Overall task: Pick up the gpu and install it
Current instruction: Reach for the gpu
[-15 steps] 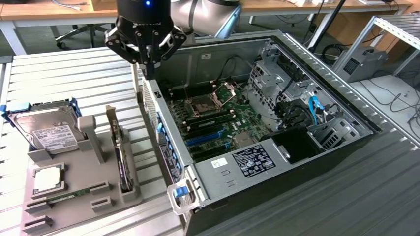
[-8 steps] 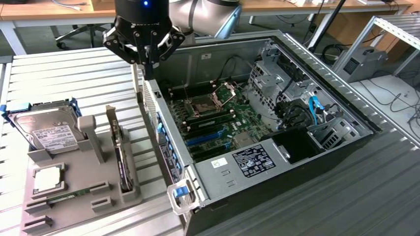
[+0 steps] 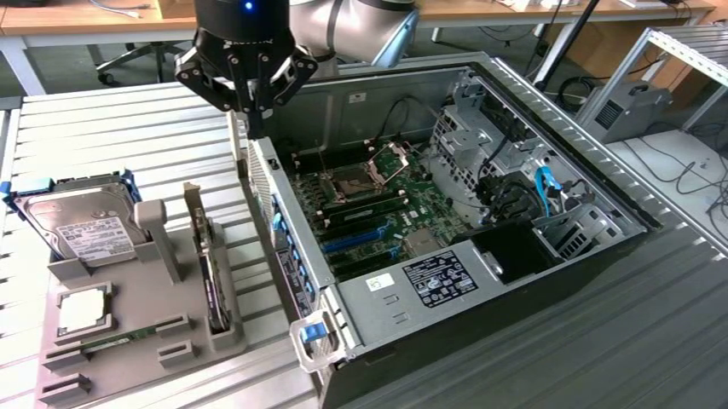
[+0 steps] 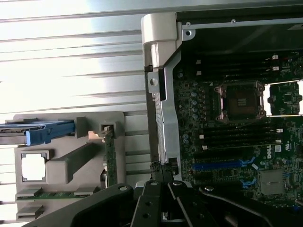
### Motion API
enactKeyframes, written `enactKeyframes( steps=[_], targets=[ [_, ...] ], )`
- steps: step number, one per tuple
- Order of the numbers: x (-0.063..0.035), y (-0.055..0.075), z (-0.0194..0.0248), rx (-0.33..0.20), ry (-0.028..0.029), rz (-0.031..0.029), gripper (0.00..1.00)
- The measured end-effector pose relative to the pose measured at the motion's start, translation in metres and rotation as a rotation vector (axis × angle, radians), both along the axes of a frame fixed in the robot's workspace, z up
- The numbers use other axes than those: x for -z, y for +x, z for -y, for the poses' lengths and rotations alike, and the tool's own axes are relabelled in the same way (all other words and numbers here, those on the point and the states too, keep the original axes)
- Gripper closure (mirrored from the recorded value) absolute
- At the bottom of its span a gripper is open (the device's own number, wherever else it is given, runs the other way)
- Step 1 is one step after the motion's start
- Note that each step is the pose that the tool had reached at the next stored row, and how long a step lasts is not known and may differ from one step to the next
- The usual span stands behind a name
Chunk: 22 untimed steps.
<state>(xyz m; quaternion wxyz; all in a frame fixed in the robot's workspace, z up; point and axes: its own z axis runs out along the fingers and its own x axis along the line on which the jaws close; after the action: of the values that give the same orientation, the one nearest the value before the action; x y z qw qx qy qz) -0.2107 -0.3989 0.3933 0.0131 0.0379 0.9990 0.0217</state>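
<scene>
The gpu (image 3: 211, 274) stands on edge in a slot of the grey holder (image 3: 159, 247), showing its thin green board, dark side and silver bracket end. In the wrist view the gpu (image 4: 111, 158) appears as a narrow green strip in that holder (image 4: 71, 166). My gripper (image 3: 255, 119) hangs over the rear wall of the open computer case (image 3: 264, 183), above and behind the gpu and well apart from it. Its fingers are shut together with nothing between them. The wrist view has the gripper (image 4: 163, 171) over the case's metal edge.
The holder also carries a hard drive in a blue caddy (image 3: 80, 223), a processor (image 3: 82, 308) and a memory stick (image 3: 114, 342). Inside the case lie the motherboard (image 3: 376, 213) with blue slots (image 3: 350, 240), a power supply (image 3: 435, 277) and drive cages (image 3: 489, 136).
</scene>
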Motion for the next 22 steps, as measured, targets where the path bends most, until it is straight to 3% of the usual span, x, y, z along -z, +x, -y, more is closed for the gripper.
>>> enactKeyframes(
  steps=[22],
  targets=[
    [0.0000,-0.011,0.0000,0.000,0.0000,-0.0001,0.89]
  ],
)
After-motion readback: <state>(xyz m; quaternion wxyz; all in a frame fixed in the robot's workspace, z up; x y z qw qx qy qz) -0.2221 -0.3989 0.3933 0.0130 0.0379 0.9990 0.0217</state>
